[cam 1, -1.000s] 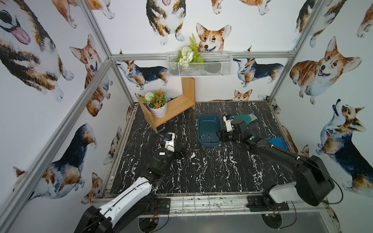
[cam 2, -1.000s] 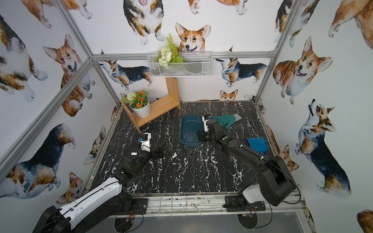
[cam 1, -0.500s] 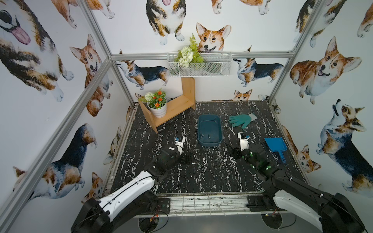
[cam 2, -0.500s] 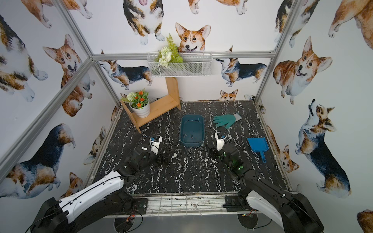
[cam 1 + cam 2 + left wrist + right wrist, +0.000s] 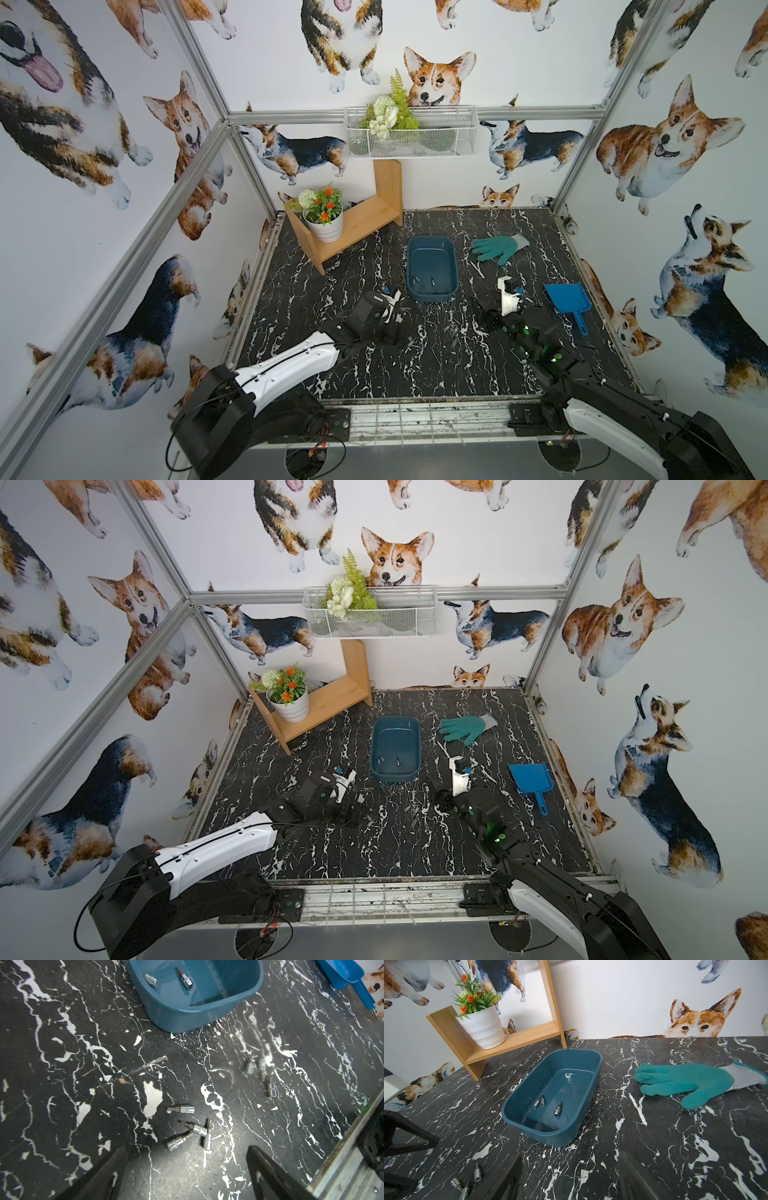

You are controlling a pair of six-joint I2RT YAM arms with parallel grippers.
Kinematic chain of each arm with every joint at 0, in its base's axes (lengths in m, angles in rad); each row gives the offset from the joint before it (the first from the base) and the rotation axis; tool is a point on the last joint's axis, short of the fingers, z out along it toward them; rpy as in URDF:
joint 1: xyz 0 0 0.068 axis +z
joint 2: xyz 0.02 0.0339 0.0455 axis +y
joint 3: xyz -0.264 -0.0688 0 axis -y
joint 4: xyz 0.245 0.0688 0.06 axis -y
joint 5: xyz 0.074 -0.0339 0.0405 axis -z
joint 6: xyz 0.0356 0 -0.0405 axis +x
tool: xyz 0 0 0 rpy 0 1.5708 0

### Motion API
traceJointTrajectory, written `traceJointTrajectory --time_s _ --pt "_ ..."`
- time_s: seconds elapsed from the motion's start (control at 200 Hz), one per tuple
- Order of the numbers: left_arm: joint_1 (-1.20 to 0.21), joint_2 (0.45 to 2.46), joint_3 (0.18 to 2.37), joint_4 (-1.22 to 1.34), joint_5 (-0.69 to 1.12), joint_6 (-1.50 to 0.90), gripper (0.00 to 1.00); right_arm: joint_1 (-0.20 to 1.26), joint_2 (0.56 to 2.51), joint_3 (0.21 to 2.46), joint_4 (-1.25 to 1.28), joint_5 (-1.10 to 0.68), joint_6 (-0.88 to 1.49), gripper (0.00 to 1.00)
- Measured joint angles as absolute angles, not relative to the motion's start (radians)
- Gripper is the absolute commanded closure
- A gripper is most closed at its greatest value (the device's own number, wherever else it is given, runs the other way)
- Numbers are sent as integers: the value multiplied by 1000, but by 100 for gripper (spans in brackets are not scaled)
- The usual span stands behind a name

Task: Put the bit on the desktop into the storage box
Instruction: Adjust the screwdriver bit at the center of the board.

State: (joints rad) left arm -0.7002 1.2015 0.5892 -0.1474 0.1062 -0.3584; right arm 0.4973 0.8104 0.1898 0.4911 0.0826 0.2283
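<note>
The job stood partly done. Three bits (image 5: 557, 1110) lay on the floor of the storage box (image 5: 550, 1136), two close together and the third just beside them, all toward the end of the box that faced the arms. More was left on the desk (image 5: 62, 1105). A cluster of four bits (image 5: 197, 1129) lay in a loose heap in front of the box, some touching or crossing. A second group of three (image 5: 262, 1068) lay near it, toward the right arm's side and apart from the first. A thin dark streak beside them might have been another bit or only a mark; it could not be told. The left tool (image 5: 187, 1167) hung low over the desk, released, its fingers spread wide with nothing between them. The cluster of four lay just ahead of its tips, so by my reading it was lining up for the next pick. The right tool (image 5: 569, 1176) was likewise spread and empty, low over the desk in front of the box and facing it. At least seven bits had yet to go in.
</note>
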Motion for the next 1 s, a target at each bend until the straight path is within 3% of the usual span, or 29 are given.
traceJointTrajectory --time_s 0.581,0.996 --pt "-722 1417 657 -163 127 -304 32 497 799 183 491 106 229 22" --pt "-743 1477 684 -164 127 -285 38 497 796 178 492 110 229 22"
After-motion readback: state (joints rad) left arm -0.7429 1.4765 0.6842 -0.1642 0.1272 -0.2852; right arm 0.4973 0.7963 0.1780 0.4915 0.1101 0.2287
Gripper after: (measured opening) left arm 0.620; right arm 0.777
